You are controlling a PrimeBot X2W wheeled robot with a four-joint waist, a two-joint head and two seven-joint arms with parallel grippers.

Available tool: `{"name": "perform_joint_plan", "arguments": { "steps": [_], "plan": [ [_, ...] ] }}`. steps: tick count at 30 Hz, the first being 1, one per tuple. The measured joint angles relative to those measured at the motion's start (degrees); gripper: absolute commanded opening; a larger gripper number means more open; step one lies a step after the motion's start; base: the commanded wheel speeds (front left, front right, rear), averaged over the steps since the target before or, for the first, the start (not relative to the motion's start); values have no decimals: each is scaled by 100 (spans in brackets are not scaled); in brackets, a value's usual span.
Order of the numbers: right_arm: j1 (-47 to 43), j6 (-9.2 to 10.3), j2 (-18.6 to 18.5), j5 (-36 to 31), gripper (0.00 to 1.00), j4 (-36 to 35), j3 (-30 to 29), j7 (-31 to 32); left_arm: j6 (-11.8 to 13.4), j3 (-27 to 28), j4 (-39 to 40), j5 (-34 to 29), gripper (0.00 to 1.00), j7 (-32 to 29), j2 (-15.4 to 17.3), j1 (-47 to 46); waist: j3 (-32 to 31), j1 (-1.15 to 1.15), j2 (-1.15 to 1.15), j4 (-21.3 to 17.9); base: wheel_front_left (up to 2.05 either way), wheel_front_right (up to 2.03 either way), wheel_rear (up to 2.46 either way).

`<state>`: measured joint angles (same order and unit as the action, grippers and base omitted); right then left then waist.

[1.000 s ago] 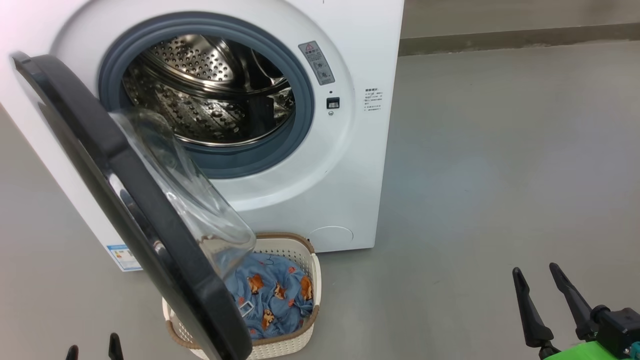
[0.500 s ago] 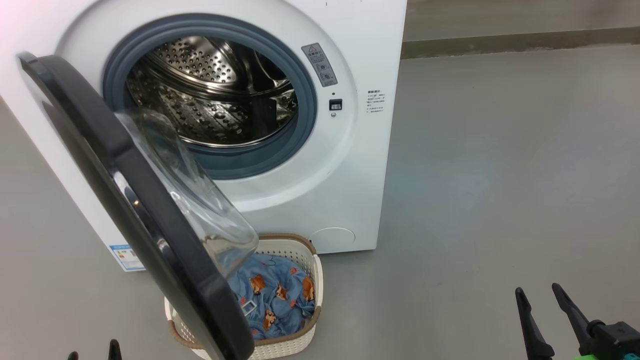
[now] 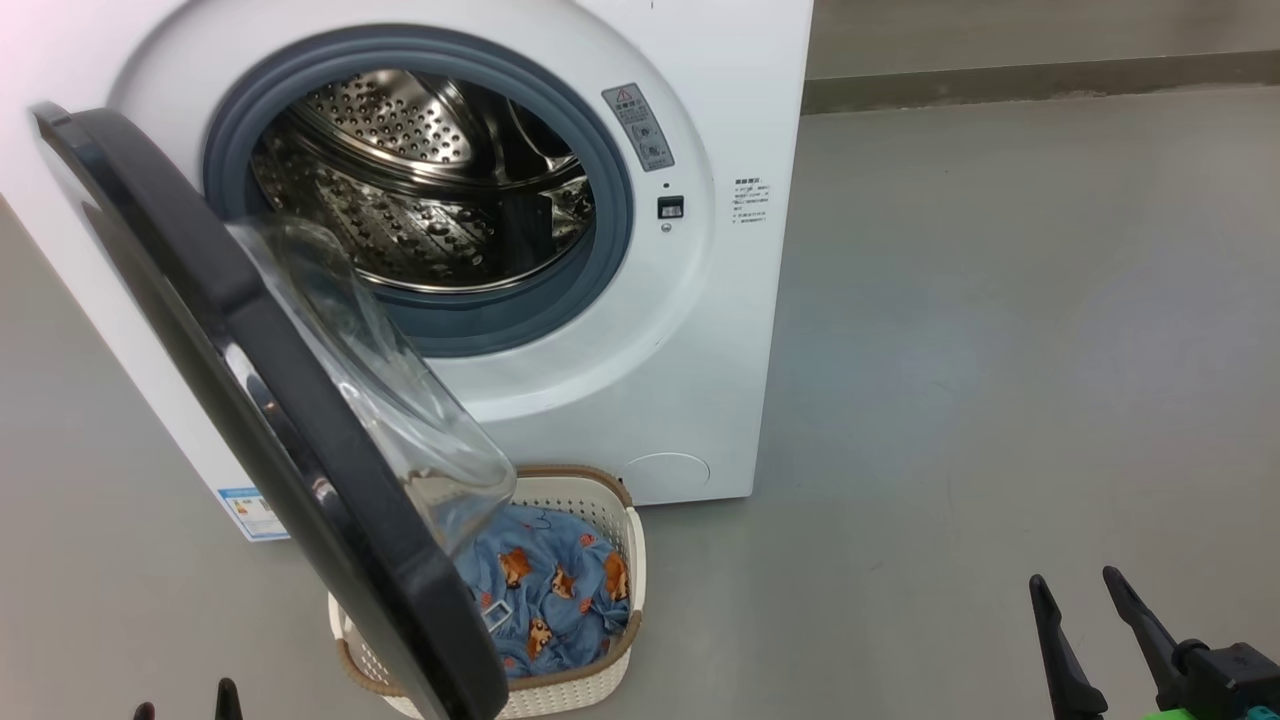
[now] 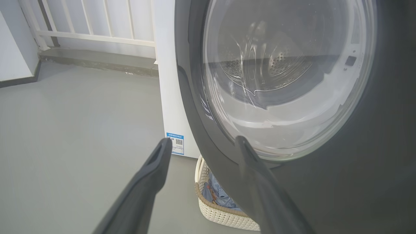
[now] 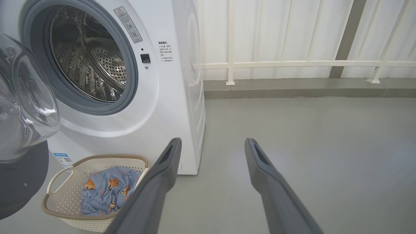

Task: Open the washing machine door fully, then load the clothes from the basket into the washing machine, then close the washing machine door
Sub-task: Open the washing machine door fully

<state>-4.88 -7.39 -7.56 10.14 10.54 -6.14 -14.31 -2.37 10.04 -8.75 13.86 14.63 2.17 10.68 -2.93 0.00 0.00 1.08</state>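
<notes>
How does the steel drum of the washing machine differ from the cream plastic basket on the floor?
The perforated steel drum is shiny metal and round; the cream-white perforated plastic basket is a rounded rectangle with a brown rim. The drum looks empty; the basket holds the blue printed clothes. Both have walls full of small holes.

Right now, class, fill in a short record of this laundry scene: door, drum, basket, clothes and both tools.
door: washing machine door open, swung out, overlapping the basket in the head view
inside: drum looks empty
load: clothes, blue printed, lying in the basket
basket: on the floor before the washing machine
left arm: left tool open, empty, by the door's outer side
right arm: right tool open, empty, above floor
</notes>
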Motion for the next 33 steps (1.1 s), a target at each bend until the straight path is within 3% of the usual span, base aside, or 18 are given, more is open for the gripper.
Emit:
{"name": "perform_joint_plan", "arguments": {
  "steps": [21,22,23,33],
  "plan": [
    [0,0,5,-51,100,-41,9,0,-48,2,21,-114,100,0,0,1,12,0,0,5,0,0,0],
    [0,0,5,-51,100,-43,9,0,-78,1,3,-104,72,0,1,1,14,0,0,5,0,0,0],
    [0,0,7,-51,100,-44,9,0,-126,-4,-24,-103,0,-1,1,1,16,0,0,4,0,0,0],
    [0,0,7,-51,100,-66,2,0,-81,31,-14,-87,0,-1,-3,-1,41,0,0,18,0,0,0]
  ]
}}
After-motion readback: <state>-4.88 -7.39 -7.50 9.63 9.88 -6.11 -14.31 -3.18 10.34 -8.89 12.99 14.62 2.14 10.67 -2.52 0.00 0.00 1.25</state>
